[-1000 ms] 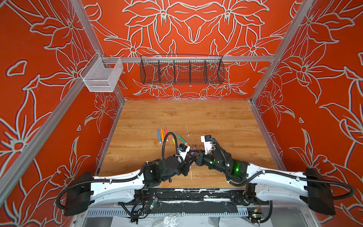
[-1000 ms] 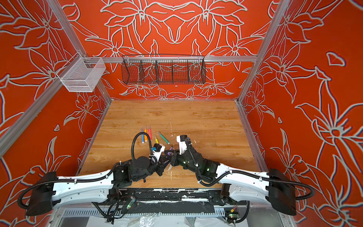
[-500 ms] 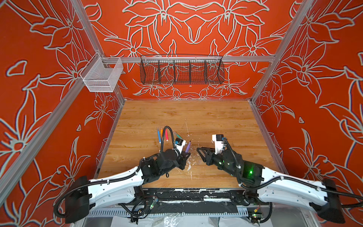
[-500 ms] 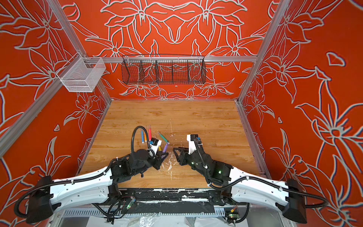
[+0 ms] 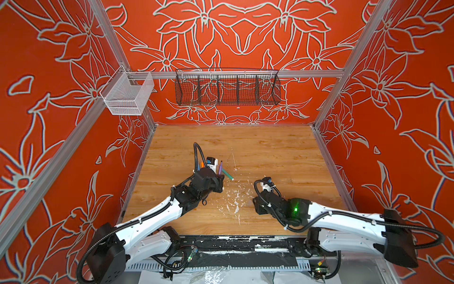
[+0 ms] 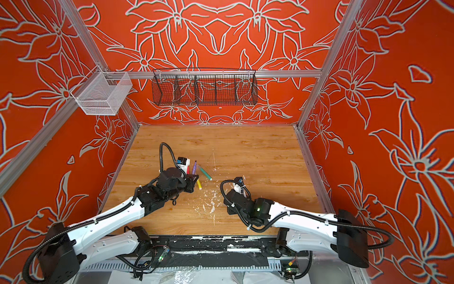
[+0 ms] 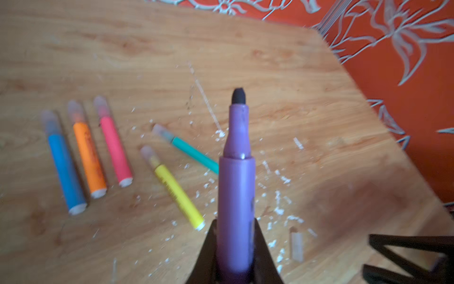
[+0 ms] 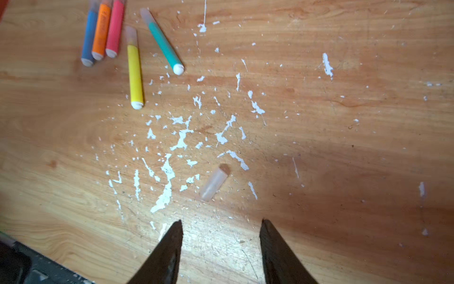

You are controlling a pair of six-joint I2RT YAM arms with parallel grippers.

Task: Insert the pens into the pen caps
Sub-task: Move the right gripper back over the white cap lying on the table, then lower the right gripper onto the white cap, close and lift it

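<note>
My left gripper (image 7: 235, 221) is shut on the barrel of a purple pen (image 7: 235, 191), whose dark tip is bare and points away from the wrist. In both top views this pen (image 5: 220, 167) stands out over the pens at mid-table. Blue (image 7: 64, 169), orange (image 7: 89, 157), pink (image 7: 115, 147), yellow (image 7: 177, 189) and green (image 7: 194, 155) pens lie on the wood, each with a translucent cap on. One loose pen cap (image 8: 213, 183) lies flat just ahead of my right gripper (image 8: 221, 221), which is open with nothing between its fingers.
White paint flecks (image 8: 169, 172) are scattered over the wooden table (image 5: 282, 157) around the loose cap. A black wire basket (image 5: 227, 87) hangs on the back wall and a white mesh basket (image 5: 126, 94) on the left wall.
The two grippers met at mid-table a second ago and have since parted. My right gripper has opened and drawn back to the right. My left gripper has carried the purple pen away leftward.
</note>
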